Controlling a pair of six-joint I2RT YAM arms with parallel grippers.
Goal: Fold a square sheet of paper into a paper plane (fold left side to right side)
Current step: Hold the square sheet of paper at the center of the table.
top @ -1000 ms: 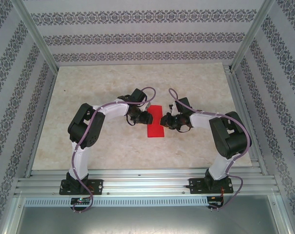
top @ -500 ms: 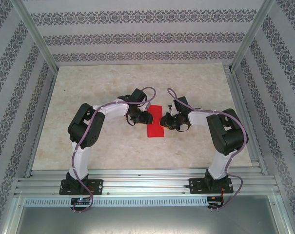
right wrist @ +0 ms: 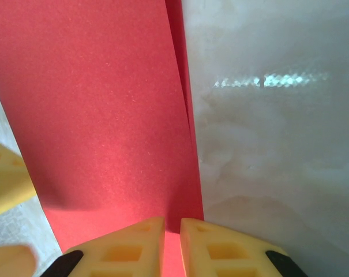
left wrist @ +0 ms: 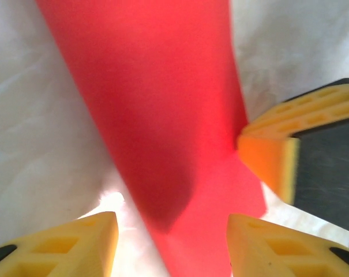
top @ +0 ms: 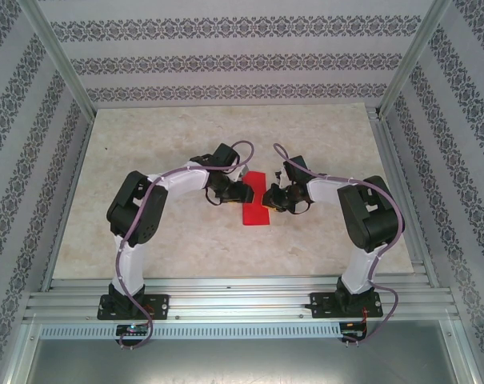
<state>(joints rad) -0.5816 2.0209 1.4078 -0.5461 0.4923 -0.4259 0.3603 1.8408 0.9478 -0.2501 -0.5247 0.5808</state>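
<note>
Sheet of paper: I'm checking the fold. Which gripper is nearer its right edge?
Right. The right gripper sits at that edge; left gripper, open, straddles the sheet of paper.

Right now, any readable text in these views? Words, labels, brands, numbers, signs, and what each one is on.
No readable text anywhere.
sheet of paper: plain red, unmarked.
table: marbled surface, no print.
walls: repeating ornament bands, no letters.
arm bases: any marking is too small to read.
</note>
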